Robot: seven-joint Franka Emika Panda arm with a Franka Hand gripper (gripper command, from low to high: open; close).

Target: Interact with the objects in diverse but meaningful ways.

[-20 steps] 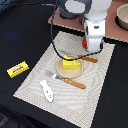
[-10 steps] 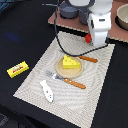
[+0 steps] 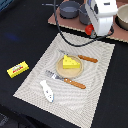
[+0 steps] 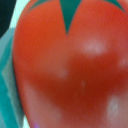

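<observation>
So the placemat [image 3: 70, 70] setup looked pretty much untouched: grey pot [image 3: 70, 9] sat at the back, cheese wedge [image 3: 70, 62] was on the tan plate [image 3: 70, 72], yellow box [image 3: 17, 69] lay off the mat on the exterior view's left, white fish piece [image 3: 47, 90] near the mat's front edge. Only the tomato [image 3: 89, 29] seemed in play, up off the table under the gripper [image 3: 95, 29] at the mat's far corner. It filled the wrist view, so I'd guess it was clamped, though only one finger was visible. Everything else looked left to do.
</observation>
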